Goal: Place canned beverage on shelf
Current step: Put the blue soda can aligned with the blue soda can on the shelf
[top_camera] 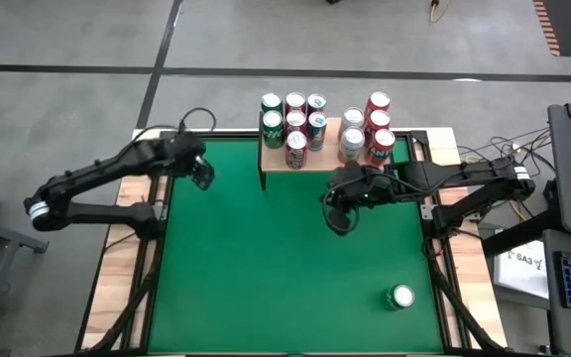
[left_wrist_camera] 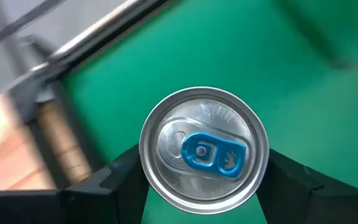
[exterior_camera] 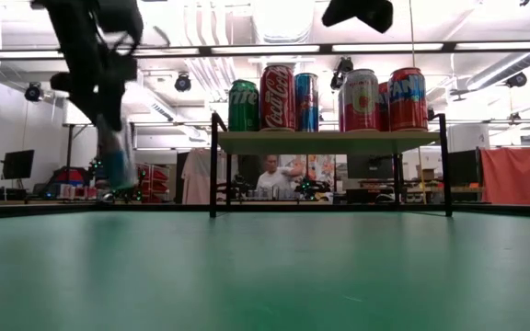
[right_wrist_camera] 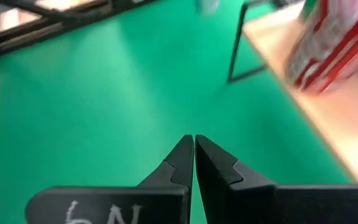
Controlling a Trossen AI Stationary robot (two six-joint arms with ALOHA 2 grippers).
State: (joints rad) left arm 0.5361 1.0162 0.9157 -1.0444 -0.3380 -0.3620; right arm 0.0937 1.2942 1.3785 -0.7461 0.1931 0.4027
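Progress looks quite far: the shelf at the far edge of the green bench already carries many cans, standing in two groups on its light wooden board, with some free board between and in front of them. What is left, as I judge it, is the can now in hand and one more green-topped can standing alone near the front right corner of the bench.

The left end effector holds a can by its sides, one dark finger on each side, at the left side of the bench and well apart from the shelf. This can has a silver lid with a blue pull tab; its body seems pale with blue in the low view, but the view there is poor, so I am not sure.

The right end effector hangs just in front of the shelf with its fingers pressed together and nothing between them.
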